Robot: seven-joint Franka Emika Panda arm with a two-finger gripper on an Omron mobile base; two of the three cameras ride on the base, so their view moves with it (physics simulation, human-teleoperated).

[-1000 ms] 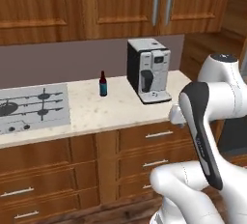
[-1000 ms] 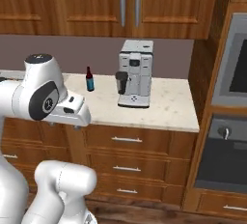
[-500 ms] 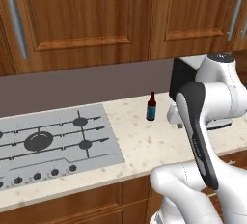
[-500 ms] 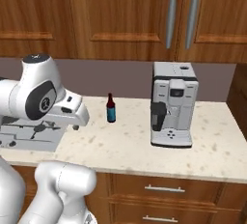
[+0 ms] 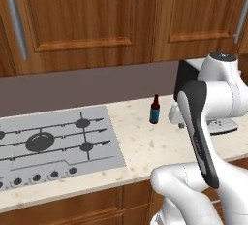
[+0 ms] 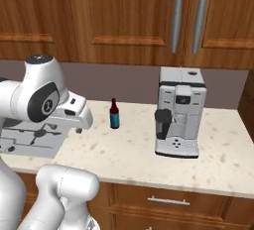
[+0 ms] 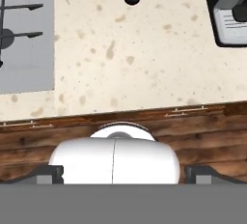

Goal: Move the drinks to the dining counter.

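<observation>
While bottle stands upright on stovetop counter, between grey stovetop at left and coffee machine at right, toward far wall, step in hand judged as approach for pickup. Gripper released, jaws spread wide, nothing held; fingertips sit over near counter edge, above drawer fronts. Bottle lies well apart, ahead of gripper, roughly in line. Advice: advance hand toward far side, descend level, centre jaws on body below neck, avoid coffee machine, close only once bottle sits between jaws.
</observation>
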